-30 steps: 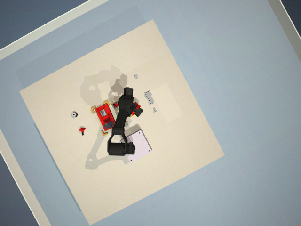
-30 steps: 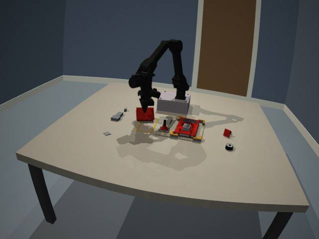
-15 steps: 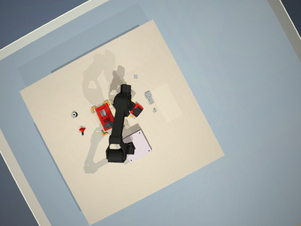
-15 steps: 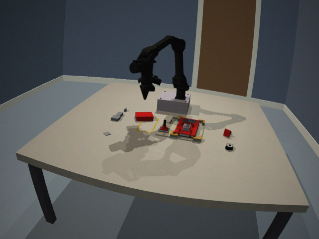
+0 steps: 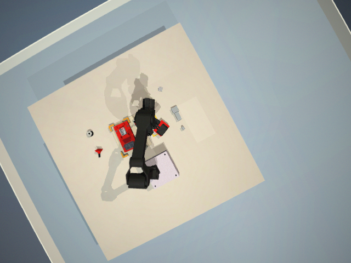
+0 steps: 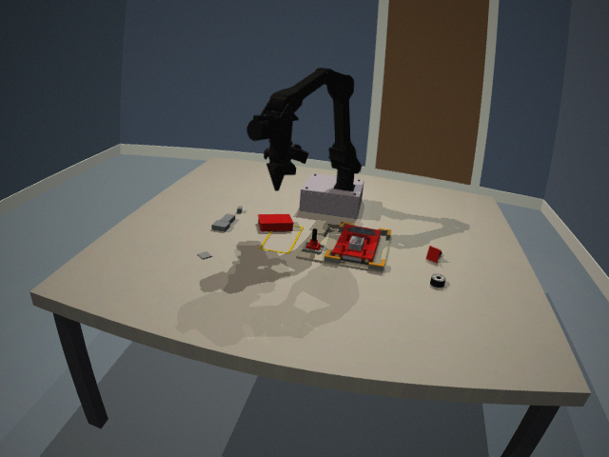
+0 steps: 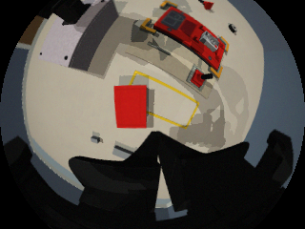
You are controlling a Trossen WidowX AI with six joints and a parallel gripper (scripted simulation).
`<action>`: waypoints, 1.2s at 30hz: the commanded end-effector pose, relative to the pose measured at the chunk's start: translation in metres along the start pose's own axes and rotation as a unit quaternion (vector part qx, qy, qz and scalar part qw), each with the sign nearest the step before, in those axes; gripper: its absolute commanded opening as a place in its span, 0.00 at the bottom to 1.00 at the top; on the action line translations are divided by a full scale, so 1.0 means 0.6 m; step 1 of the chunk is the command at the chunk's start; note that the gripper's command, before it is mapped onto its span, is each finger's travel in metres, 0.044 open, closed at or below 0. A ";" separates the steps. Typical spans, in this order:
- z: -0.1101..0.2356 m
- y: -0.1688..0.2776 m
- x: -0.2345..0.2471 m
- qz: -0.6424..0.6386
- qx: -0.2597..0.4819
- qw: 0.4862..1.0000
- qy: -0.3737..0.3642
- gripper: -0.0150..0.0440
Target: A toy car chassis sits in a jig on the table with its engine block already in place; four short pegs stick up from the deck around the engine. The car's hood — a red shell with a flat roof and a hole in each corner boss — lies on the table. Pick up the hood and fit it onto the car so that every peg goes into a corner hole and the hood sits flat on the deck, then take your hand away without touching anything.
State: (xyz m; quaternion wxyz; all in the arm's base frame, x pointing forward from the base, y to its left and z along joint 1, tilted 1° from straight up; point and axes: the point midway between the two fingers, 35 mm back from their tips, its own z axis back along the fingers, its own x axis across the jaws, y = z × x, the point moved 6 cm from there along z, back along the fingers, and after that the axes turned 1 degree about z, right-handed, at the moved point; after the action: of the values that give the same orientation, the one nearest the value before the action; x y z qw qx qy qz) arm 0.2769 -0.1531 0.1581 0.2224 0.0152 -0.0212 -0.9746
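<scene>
- Gripper (image 6: pixel 276 186): fingers fully closed, holding nothing; hangs well above the table (image 6: pixel 442 354).
- Hood (image 6: pixel 275 222): red shell, flat on the table beside a yellow outline (image 6: pixel 281 241), apart from the chassis (image 6: pixel 357 243).
- Chassis: in its jig, engine block (image 6: pixel 357 241) seated, deck uncovered.
- Risk: descending closed, the fingertips would strike or push the roof instead of straddling it; an off-centre grasp could tilt the hood and jam the pegs.

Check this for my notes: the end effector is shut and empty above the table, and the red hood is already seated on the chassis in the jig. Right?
One part is wrong. The end effector is indeed shut and empty above the table, but the red hood lies on the table beside the yellow outline, apart from the chassis, whose engine block is uncovered. The exterior view shows it.
</scene>
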 end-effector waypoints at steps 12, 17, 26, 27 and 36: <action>-0.020 -0.002 0.016 -0.382 0.000 0.924 0.000 0.70; -0.031 -0.005 0.026 -0.584 -0.001 0.812 -0.001 0.92; -0.052 -0.010 0.044 -0.859 0.000 0.513 -0.003 1.00; -0.054 -0.011 0.046 -0.874 0.000 0.487 -0.004 1.00; -0.067 -0.015 0.058 -0.970 0.001 0.242 -0.005 1.00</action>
State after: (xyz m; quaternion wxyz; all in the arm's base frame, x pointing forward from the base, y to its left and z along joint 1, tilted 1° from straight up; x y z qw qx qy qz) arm 0.2566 -0.1607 0.1298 -0.6397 0.0211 -0.0025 -0.7683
